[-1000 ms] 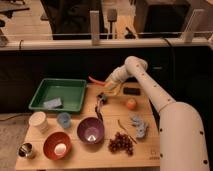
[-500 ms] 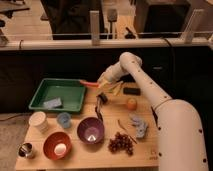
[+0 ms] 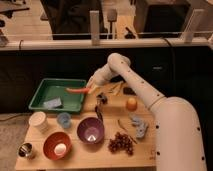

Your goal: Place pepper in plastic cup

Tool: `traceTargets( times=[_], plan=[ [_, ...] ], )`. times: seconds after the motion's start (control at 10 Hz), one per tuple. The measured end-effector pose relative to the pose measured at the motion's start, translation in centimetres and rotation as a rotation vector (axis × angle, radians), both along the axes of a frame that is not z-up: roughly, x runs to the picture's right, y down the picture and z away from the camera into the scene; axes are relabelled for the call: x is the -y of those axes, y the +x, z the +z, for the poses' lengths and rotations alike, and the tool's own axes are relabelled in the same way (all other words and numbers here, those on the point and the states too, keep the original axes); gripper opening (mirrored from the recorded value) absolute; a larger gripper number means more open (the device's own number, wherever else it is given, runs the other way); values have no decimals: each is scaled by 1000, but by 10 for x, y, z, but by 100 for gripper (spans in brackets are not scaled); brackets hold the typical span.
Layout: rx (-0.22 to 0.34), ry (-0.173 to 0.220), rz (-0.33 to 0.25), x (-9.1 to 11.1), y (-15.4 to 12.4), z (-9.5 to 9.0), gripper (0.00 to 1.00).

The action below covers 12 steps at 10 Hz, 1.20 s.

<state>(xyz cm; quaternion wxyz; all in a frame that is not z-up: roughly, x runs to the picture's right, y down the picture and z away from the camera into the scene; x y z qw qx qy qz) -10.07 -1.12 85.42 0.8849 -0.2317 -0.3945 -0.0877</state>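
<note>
My gripper (image 3: 90, 89), mid-frame, grasps the pepper (image 3: 76, 90), which points horizontally left over the green tray (image 3: 50, 89); the plastic cup (image 3: 64, 119) sits lower left of it on the counter (image 3: 90, 159).

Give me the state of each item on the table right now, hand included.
hand: shut on the pepper, raised over the right edge of the green tray
pepper: held roughly level in the air, outside the plastic cup
plastic cup: upright on the table, no pepper in it
green tray: on the table, blue-grey item inside
purple bowl: upright
white cup: upright
metal cup: upright
</note>
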Motion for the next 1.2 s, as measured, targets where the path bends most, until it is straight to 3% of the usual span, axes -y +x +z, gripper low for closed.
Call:
traceTargets(
  times=[0.4, 0.8, 1.2],
  plan=[
    [43, 23, -128, -31, -26, -11, 0],
    [98, 58, -213, -50, -55, -22, 0],
    [74, 78, -264, -65, -72, -28, 0]
  ],
)
